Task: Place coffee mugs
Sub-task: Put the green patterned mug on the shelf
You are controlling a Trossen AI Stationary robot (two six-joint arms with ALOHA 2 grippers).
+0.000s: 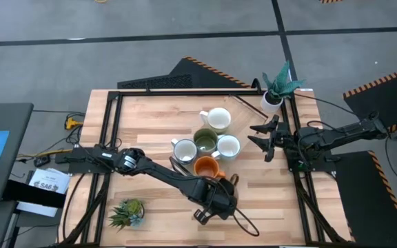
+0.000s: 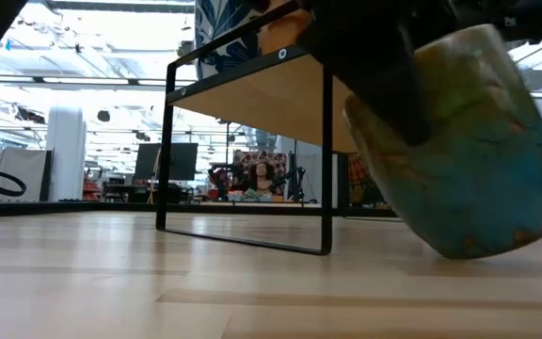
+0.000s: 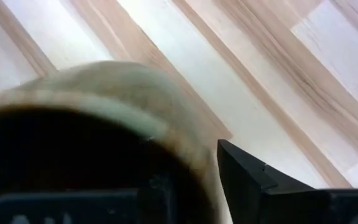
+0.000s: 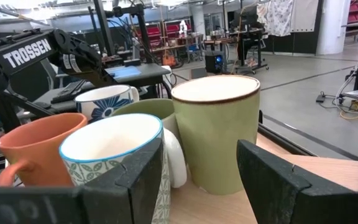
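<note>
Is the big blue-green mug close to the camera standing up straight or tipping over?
Tipping. In the low view the blue-green mug leans, with only one bottom edge on the table, and the left gripper is at it.

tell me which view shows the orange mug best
The right wrist view: the orange mug shows its rim, side and handle, beside the other mugs. The high view shows it small from above. The low view shows only part of it, and the left wrist view does not show it.

Grey floor (image 1: 185,27) with hazard-striped mats (image 1: 384,83); bright ceiling lights (image 2: 83,56). Workbenches (image 4: 197,43) clutter the room behind.
</note>
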